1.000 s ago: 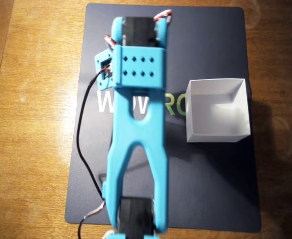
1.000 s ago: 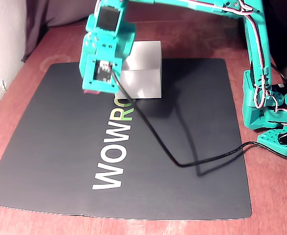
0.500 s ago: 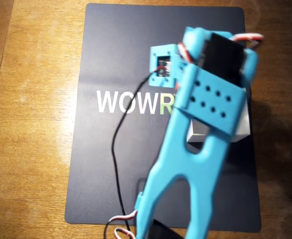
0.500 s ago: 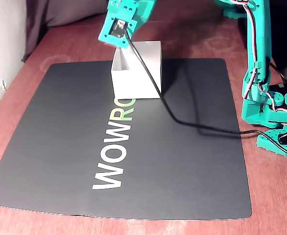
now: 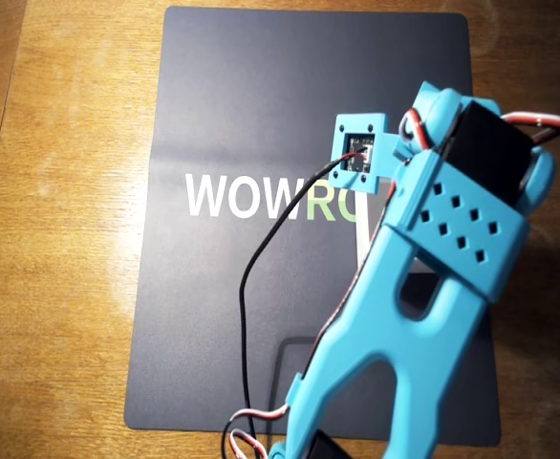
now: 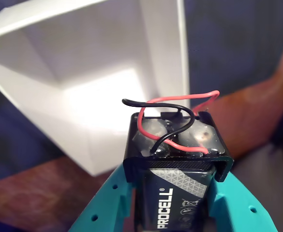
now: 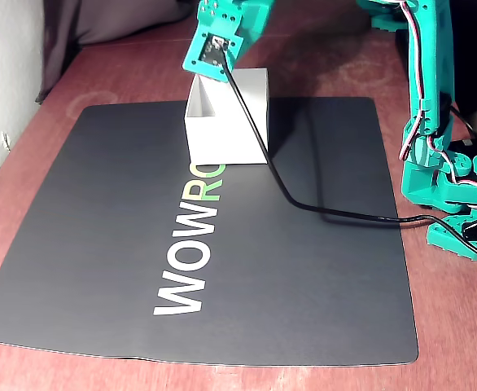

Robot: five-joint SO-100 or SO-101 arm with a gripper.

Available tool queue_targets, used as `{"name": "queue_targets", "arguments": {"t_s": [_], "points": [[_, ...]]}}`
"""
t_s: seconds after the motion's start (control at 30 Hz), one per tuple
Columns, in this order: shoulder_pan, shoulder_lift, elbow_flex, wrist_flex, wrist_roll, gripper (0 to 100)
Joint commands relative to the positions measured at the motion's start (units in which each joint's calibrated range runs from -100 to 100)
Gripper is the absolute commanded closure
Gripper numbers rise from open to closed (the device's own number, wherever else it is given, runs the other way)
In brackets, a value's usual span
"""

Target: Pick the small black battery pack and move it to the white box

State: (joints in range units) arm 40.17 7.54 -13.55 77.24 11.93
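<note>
In the wrist view the small black battery pack, lettered "PROCELL" with red and black wires looped over its top end, sits clamped between my teal fingers. My gripper is shut on it and holds it above the open white box, near the box's back rim. The fixed view has the arm's head hanging over the white box at the mat's far edge. From overhead, the blue arm covers nearly all of the box, and the battery pack is hidden.
A dark mat with "WOWRO" lettering covers the wooden table. A black cable trails from the wrist across the mat to the right. The arm's base stands at the right edge in the fixed view.
The arm has swung from the mat's middle across to the white box, carrying the battery pack. Over the last half second it shifted a little further over the box.
</note>
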Motion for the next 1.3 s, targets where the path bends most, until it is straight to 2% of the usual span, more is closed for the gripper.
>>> {"name": "queue_targets", "arguments": {"t_s": [0.0, 0.87, 1.27], "points": [[0.4, 0.8, 0.0, -0.8, 0.2, 93], [0.0, 16.5, 0.3, -0.5, 0.1, 93], [0.0, 17.0, 0.3, -0.5, 0.2, 93]]}}
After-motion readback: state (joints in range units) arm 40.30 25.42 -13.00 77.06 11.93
